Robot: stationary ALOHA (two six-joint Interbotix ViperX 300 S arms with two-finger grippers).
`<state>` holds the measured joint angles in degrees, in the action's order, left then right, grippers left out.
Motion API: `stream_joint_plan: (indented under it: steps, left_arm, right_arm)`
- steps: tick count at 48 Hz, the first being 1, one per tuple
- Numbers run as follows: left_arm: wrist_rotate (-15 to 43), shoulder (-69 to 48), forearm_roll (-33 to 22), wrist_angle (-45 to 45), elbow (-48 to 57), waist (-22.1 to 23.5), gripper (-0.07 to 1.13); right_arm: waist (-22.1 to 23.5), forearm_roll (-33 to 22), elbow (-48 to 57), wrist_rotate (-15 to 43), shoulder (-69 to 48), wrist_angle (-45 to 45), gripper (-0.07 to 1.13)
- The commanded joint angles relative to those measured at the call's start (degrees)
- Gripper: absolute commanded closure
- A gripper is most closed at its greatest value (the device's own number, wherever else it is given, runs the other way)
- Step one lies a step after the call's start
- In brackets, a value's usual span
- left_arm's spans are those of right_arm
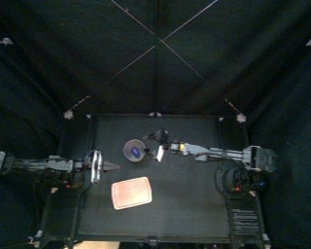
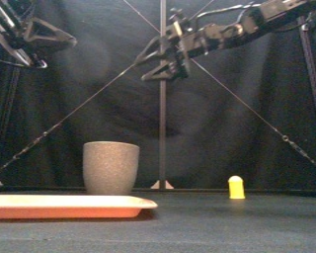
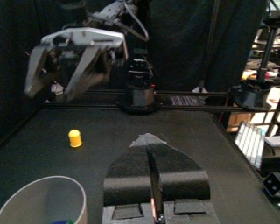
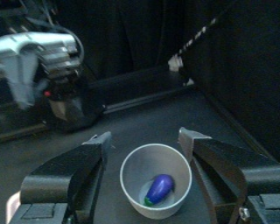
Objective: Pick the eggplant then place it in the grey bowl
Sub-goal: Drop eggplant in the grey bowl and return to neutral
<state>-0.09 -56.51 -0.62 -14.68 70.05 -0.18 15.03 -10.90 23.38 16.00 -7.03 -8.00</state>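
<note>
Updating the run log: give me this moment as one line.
eggplant in bowl | right hand open, high near bowl | left hand shut, resting at left | yellow toy and tray on table

I can read no text, label, brand, number or sign in any of the four views. The grey bowl (image 2: 111, 166), the pink tray (image 2: 68, 206) and the small yellow toy (image 2: 236, 187) show plain, unmarked surfaces.
</note>
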Motion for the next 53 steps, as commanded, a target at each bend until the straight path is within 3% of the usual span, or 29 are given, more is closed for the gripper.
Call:
stream_joint_plan:
  steps: [1,14,27,39,53]
  left_arm:
    - [0.2,0.1,-0.2,-0.1,-0.8,0.0,1.09]
    - [0.3,-0.5,0.0,-0.1,-0.8,-0.8,1.09]
    - [0.3,-1.2,-0.2,-0.1,-0.8,-1.7,1.09]
    - [0.2,-1.3,-0.2,-0.1,-0.8,-1.7,1.09]
    - [0.2,-1.2,-0.1,-0.1,-0.8,-1.7,1.09]
  right_arm:
    - [-0.8,0.0,6.6,0.0,-10.3,-2.8,0.10]
    - [-5.7,0.4,24.5,0.1,-34.6,-6.3,0.10]
    - [-12.7,0.3,35.7,0.1,-52.2,-2.5,0.10]
    - [-18.5,0.3,39.7,0.1,-53.6,2.1,0.10]
    - [-18.7,-0.2,41.0,-0.2,-53.5,2.1,0.10]
